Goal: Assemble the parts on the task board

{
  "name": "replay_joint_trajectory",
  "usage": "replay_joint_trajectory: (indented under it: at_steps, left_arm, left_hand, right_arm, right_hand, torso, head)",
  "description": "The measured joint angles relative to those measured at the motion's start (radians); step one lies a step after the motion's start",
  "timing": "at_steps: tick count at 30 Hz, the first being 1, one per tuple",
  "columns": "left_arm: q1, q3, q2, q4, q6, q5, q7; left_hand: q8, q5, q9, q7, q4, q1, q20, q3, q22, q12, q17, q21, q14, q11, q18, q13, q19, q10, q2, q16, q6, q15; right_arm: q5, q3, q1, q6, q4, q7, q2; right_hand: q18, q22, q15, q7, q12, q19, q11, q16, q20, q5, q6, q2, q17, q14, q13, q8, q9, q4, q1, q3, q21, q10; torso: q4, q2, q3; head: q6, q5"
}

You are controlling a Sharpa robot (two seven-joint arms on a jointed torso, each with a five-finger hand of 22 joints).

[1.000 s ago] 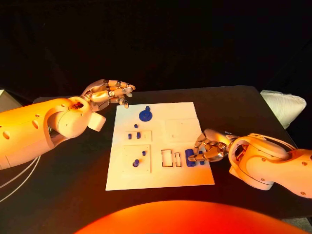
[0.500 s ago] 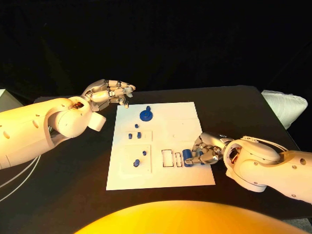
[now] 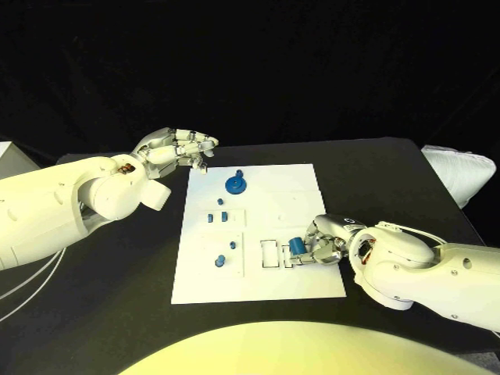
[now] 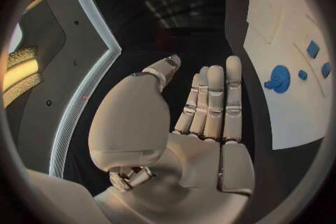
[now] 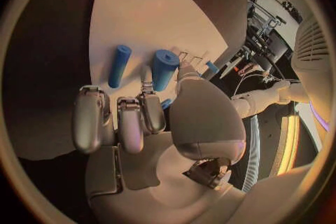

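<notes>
Lying on the black table (image 3: 115, 297), the white task board (image 3: 262, 273) runs lengthwise away from the robot, its near right portion partly covered by the right hand (image 3: 321, 241). That hand is raised over the board's right side, fingers curled around a thick blue cylinder (image 5: 164, 69); in the right wrist view the cylinder's long axis points out past the fingertips over the board, its lower end hidden behind the thumb. A thinner blue cylinder (image 5: 119, 65) lies on the board just beside it, roughly parallel. Whether the held part touches the board cannot be told. The left hand (image 3: 178, 148) hovers off the board's far left corner, fingers together and holding nothing. A round blue part (image 3: 235, 185) rests near that far end; smaller blue pieces (image 3: 217, 217) lie mid-board, too small to make out.
</notes>
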Motion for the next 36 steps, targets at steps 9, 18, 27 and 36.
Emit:
replay_joint_trajectory:
  at_steps: [9,18,27,36]
  left_arm:
    - [0.0,-0.001,-0.002,0.001,0.008,0.0,-0.006]
    - [0.0,-0.002,-0.002,0.001,0.017,0.0,-0.012]
    - [0.0,-0.003,-0.002,0.001,0.024,-0.002,-0.018]
    - [0.0,-0.004,0.001,0.001,0.03,-0.004,-0.024]
  left_hand:
    - [0.0,0.0,0.0,0.0,0.0,0.0,0.0,0.0,0.0,0.0,0.001,0.0,0.0,-0.003,0.0,0.0,0.0,-0.004,0.0,0.004,0.0,0.0]
    - [0.0,0.0,0.0,0.0,0.0,0.0,0.0,0.0,0.0,0.0,0.001,0.0,0.0,-0.003,0.0,0.0,0.0,-0.004,0.0,0.004,0.0,0.0]
    - [0.0,0.0,0.0,0.004,0.0,0.004,0.0,0.0,0.0,0.0,0.001,0.0,0.0,-0.003,0.0,0.0,0.0,-0.004,0.004,0.004,-0.004,0.0]
    - [0.0,0.0,0.0,0.004,0.0,0.004,0.0,0.0,0.0,0.0,0.001,0.0,0.0,-0.003,0.0,0.0,0.0,-0.003,0.004,0.004,-0.004,0.0]
  right_arm:
    - [-0.008,-0.001,-0.005,-0.028,-0.001,-0.004,0.003]
    - [0.044,-0.006,-0.003,-0.082,0.028,-0.005,-0.027]
    - [0.189,-0.002,0.062,-0.124,0.085,-0.007,-0.063]
    - [0.286,-0.003,0.082,-0.134,0.092,-0.007,-0.023]
  right_hand:
    - [0.0,0.0,0.0,-0.002,0.0,0.0,0.0,0.002,0.0,0.101,-0.012,0.029,0.0,0.0,0.0,-0.008,0.0,0.0,0.03,0.0,0.0,0.0]
    - [0.0,0.0,-0.011,-0.01,0.0,0.004,-0.009,0.014,-0.004,0.262,-0.001,0.046,0.0,-0.003,0.0,-0.007,-0.029,-0.006,0.108,0.036,0.019,0.009]
    - [0.0,0.0,-0.011,-0.007,-0.01,0.004,-0.009,0.014,-0.004,0.232,0.003,0.021,0.0,-0.004,0.0,-0.007,-0.041,-0.004,0.164,0.091,0.019,0.009]
    - [0.0,0.0,-0.011,-0.006,-0.015,0.004,-0.009,0.014,-0.004,0.23,0.003,0.021,0.0,-0.004,0.0,-0.008,-0.041,-0.002,0.164,0.095,0.019,0.009]
  torso:
    - [-0.0002,-0.001,-0.0003]
    - [-0.0005,-0.001,-0.0008]
    - [-0.0008,-0.002,-0.0021]
    - [0.0,-0.001,-0.0025]
  head:
    - [0.0,0.004]
    - [0.0,0.007]
    - [0.0,0.007]
    - [0.0,0.006]
